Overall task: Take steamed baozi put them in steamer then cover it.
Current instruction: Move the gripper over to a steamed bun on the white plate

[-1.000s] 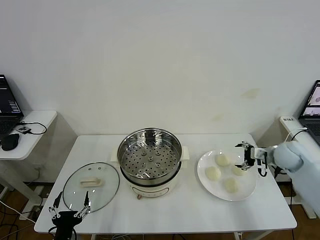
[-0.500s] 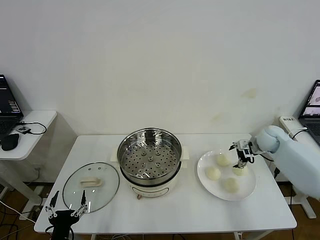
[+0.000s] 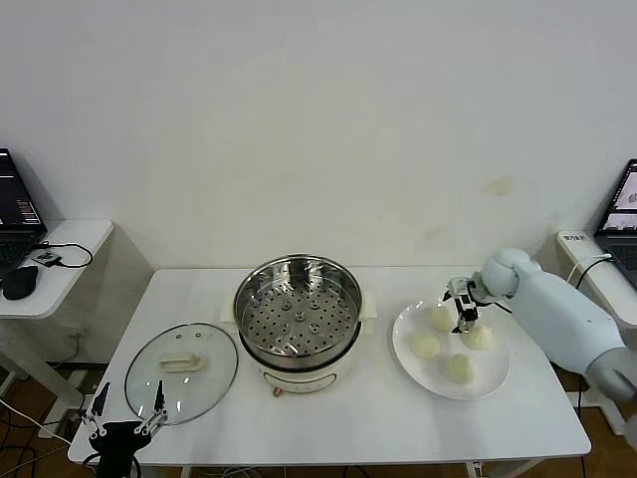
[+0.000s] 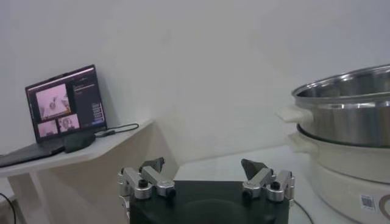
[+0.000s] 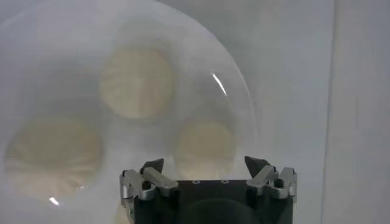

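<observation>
The steamer [image 3: 299, 311] stands open at the table's middle, its perforated tray bare. Several steamed baozi lie on a white plate [image 3: 410, 366] to its right, among them one [image 3: 442, 318] at the back and one [image 3: 479, 337] beside it. My right gripper [image 3: 462, 317] hangs open over the plate between those two, holding nothing. In the right wrist view it [image 5: 204, 164] is open above three baozi, the nearest [image 5: 204, 141] just ahead of the jaws. The cover [image 3: 181, 371] lies flat on the table's left. My left gripper [image 3: 121, 426] waits open at the front left corner.
A side table with a laptop [image 4: 64, 106], a mouse [image 3: 20, 283] and a cable stands to the left. In the left wrist view the steamer [image 4: 347, 115] rises at the right. Another laptop [image 3: 625, 204] sits at the far right. A white wall is behind.
My right arm swung left from the plate's right rim to a spot over the buns. My left gripper stayed at the front left corner.
</observation>
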